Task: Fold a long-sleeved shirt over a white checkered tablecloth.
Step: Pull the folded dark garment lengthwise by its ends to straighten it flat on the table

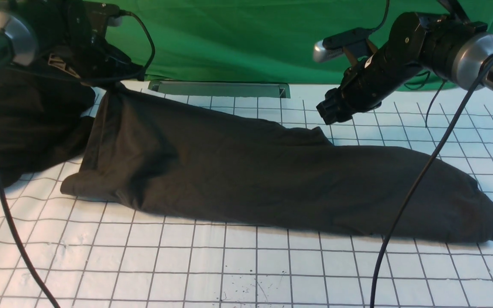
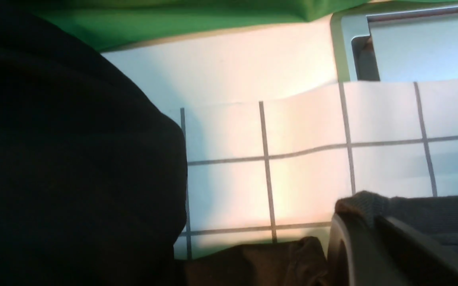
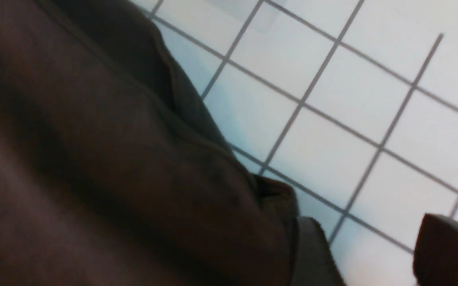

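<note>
Across the frame's lower half spreads the white checkered tablecloth [image 1: 246, 265], with a green backdrop [image 1: 238, 38] behind. The long-sleeved shirt [image 1: 246, 179] lies lengthwise at mid-frame, its upper-left corner pinched in the closed left gripper [image 1: 116, 83]; at upper right the right gripper [image 1: 328, 112] hovers spread and empty.

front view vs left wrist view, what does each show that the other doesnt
Only the front view: the whole long-sleeved shirt lying as a long band, and the right arm raised behind it. Only the left wrist view: close up, the left jaws shut on a bit of shirt edge. Both: the white checkered tablecloth, the green backdrop, the grey metal tray and the bulky black garment.
</note>
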### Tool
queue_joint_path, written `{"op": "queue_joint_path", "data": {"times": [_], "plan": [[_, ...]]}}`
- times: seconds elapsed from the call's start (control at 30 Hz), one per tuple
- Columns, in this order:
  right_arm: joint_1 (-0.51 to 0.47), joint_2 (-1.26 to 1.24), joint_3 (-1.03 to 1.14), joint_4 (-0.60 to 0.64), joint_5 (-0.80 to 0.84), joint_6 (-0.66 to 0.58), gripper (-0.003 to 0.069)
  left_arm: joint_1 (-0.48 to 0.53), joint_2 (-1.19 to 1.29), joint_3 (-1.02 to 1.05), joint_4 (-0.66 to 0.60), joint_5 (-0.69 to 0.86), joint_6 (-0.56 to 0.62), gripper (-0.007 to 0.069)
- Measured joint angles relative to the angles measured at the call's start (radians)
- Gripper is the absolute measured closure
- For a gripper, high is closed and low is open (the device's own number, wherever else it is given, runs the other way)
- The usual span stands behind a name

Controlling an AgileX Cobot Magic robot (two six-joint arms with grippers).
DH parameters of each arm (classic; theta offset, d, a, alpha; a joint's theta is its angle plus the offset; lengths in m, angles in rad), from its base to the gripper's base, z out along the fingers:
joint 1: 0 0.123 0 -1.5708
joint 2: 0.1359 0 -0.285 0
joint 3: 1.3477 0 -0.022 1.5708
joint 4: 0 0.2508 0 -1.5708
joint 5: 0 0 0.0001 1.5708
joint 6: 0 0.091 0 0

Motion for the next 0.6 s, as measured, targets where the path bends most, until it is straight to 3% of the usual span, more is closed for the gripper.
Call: {"op": "queue_joint_path", "data": {"times": [0.37, 0.47, 0.5, 0.53, 0.6], "plan": [[0.034, 0.060, 0.000, 0.059, -0.028, -0.008, 0.0286, 0.000, 0.001, 0.000, 0.000, 0.001, 0.000, 0.0570], [0.034, 0.074, 0.000, 0.059, -0.049, -0.011, 0.0381, 0.000, 0.001, 0.000, 0.000, 0.003, 0.000, 0.0548], [0.034, 0.076, 0.000, 0.058, -0.063, -0.015, 0.0496, 0.000, 0.001, 0.000, 0.000, 0.007, 0.000, 0.0547], [0.034, 0.077, 0.000, 0.058, -0.076, -0.020, 0.0560, 0.000, 0.001, 0.000, 0.000, 0.009, 0.000, 0.0549], [0.034, 0.077, 0.000, 0.059, -0.100, -0.023, 0.0610, 0.000, 0.001, 0.000, 0.000, 0.014, -0.006, 0.0561]]}}
